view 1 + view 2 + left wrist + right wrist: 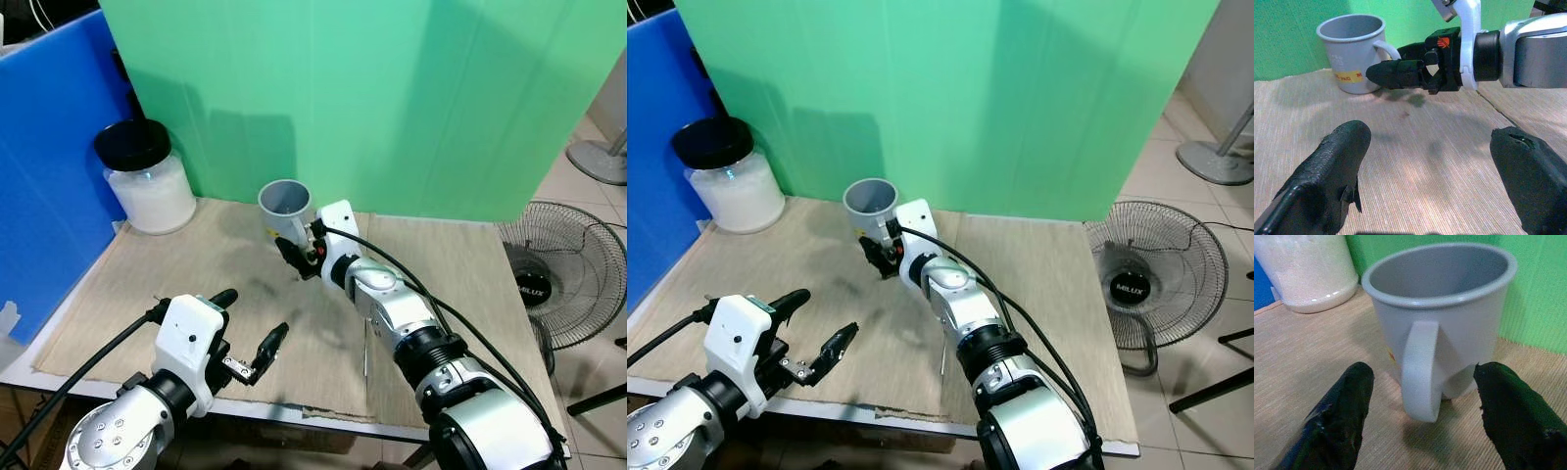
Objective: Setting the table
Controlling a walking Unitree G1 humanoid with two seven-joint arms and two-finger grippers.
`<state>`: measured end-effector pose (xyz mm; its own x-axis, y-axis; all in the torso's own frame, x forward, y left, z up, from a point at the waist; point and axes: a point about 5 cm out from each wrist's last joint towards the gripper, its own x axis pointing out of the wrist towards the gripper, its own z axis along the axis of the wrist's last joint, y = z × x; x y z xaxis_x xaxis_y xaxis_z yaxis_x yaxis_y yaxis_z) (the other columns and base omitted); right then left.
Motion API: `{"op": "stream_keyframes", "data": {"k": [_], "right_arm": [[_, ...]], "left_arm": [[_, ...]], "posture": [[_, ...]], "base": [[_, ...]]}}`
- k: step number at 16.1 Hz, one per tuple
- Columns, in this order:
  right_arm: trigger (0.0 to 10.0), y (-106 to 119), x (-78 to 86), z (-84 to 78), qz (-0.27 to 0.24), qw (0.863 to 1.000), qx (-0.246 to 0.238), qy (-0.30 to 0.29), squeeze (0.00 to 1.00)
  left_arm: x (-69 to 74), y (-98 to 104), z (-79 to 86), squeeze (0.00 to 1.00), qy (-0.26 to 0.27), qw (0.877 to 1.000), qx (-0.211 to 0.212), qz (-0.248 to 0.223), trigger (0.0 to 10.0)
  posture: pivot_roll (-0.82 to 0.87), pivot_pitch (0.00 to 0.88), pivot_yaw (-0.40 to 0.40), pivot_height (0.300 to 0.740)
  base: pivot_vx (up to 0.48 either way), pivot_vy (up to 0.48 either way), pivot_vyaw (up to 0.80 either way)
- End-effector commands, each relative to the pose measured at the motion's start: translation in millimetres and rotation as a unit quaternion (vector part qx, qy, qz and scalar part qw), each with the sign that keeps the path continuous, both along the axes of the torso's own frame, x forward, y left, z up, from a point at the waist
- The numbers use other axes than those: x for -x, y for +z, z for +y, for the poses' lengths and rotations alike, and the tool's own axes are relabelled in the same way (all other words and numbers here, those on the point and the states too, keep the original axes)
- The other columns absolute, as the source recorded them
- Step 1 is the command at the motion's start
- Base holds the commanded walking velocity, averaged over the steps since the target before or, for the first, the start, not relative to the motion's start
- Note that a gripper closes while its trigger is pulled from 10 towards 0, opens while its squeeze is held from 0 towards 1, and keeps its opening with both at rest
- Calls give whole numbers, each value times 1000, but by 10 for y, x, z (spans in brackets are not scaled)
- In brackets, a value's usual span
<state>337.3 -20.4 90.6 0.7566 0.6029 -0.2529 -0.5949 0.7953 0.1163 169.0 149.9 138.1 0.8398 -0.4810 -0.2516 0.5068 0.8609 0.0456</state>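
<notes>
Right gripper (1420,416): we see rough black fingers spread wide, flanking looped handle of smooth grey mug (1442,318), upright on woven tan mat (196,264) near green backdrop. Left gripper (257,328) parted, near front edge. Frosted jar (152,186), black lid, far-left.

The floor fan (1153,284), well off to the right of the right tool (878,258), carries a hub badge that looks like "MILUX". The grey mug (1354,51) just beyond that tool bears a yellow label with red letters, too partial to read.
</notes>
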Motion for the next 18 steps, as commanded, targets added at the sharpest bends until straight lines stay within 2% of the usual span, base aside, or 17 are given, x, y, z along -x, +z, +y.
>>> {"op": "stream_keyframes", "data": {"k": [1, 18], "right_arm": [[0, 82, -53, 30, -13, 1000, -7, 1, 0], [0, 66, -80, 38, -6, 1000, -7, -4, 0]], "left_arm": [[16, 12, -16, 0, -2, 1000, 0, 1, 10000], [-15, 13, -17, 0, -3, 1000, -5, -3, 10000]], "posture": [[1, 44, 15, 740], [-1, 34, 18, 740]], "base": [[0, 0, 0], [0, 0, 0]]}}
